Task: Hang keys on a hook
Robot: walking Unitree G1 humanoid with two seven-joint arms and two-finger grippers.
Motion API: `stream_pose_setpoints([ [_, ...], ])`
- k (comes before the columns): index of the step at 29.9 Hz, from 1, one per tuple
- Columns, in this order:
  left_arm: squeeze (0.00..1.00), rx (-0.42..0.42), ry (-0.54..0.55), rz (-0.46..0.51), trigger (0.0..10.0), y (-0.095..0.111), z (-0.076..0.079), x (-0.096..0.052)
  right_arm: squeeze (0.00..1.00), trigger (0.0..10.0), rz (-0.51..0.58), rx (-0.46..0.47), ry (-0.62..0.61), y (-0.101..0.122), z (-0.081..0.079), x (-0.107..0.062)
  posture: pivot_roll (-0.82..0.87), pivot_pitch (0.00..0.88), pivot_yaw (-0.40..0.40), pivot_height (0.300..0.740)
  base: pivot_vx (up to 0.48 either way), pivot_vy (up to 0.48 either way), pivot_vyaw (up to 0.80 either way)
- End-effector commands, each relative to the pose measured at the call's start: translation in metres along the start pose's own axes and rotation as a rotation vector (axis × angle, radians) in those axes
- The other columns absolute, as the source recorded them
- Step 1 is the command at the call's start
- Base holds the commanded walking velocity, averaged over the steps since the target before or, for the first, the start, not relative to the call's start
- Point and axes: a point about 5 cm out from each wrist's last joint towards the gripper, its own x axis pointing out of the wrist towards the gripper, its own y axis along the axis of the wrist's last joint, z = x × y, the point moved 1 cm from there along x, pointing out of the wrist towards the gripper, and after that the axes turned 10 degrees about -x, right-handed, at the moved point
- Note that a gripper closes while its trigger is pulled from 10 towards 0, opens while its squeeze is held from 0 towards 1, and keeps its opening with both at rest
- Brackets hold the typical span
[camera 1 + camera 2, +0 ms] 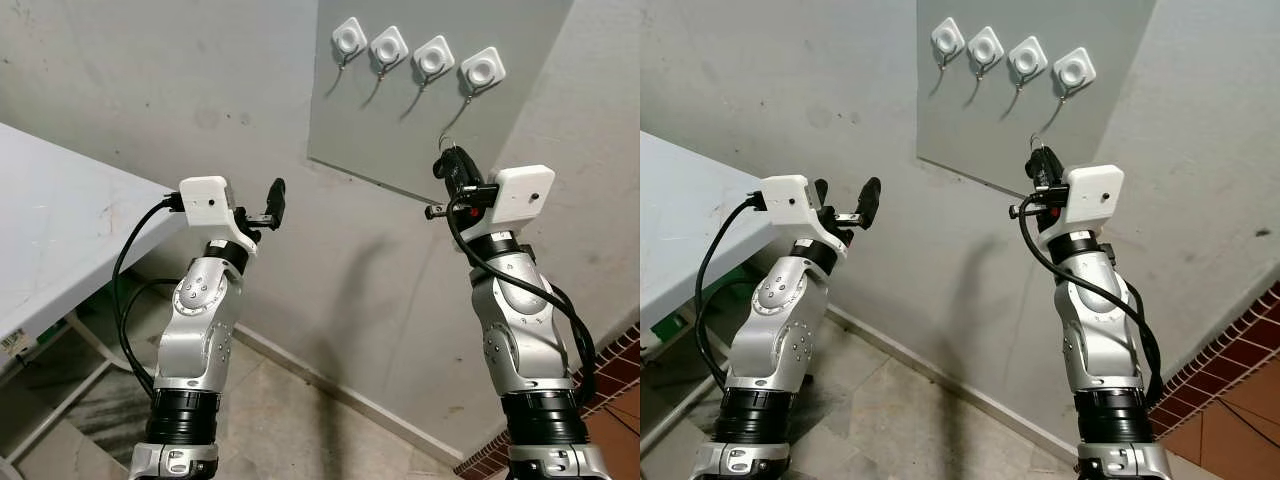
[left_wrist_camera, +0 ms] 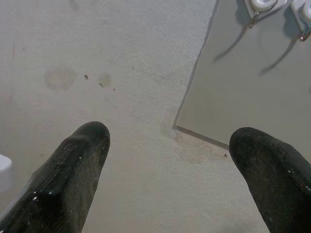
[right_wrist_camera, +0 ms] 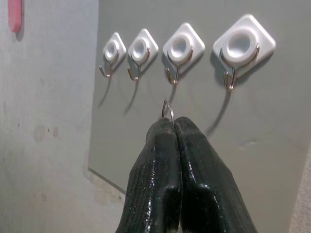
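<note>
Four white square hooks (image 3: 179, 48) sit in a row on a grey panel (image 1: 400, 130) fixed to the wall. My right gripper (image 3: 174, 124) is raised just below them and shut on a thin metal key ring (image 3: 167, 109), whose loop sticks out past the fingertips under the third hook from the left (image 3: 179, 48). The ring (image 1: 446, 142) is apart from every hook. The keys themselves are hidden by the fingers. Held up left of the panel, my left gripper (image 1: 845, 198) stands open with nothing between its fingers (image 2: 82, 145), facing bare wall.
A white table (image 1: 50, 220) stands at the left, its edge close to my left arm. The wall rises right ahead. Tiled floor (image 1: 290, 420) lies below, with a red brick strip (image 1: 615, 365) at the lower right.
</note>
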Motion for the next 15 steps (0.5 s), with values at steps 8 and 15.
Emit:
stream_pose_setpoints([
  [8,0.0,0.071,-0.17,0.014,10.0,0.01,0.031,0.006,0.0,10.0,0.024,0.001,0.046,0.005,-0.004,0.01,0.01,0.0,-0.078,0.74,0.0,0.0,0.0],
  [15,0.0,0.106,-0.313,-0.002,10.0,0.01,0.059,0.008,0.0,10.0,0.05,-0.004,0.057,0.01,-0.003,0.024,0.01,0.003,-0.068,0.74,0.0,0.0,0.0],
])
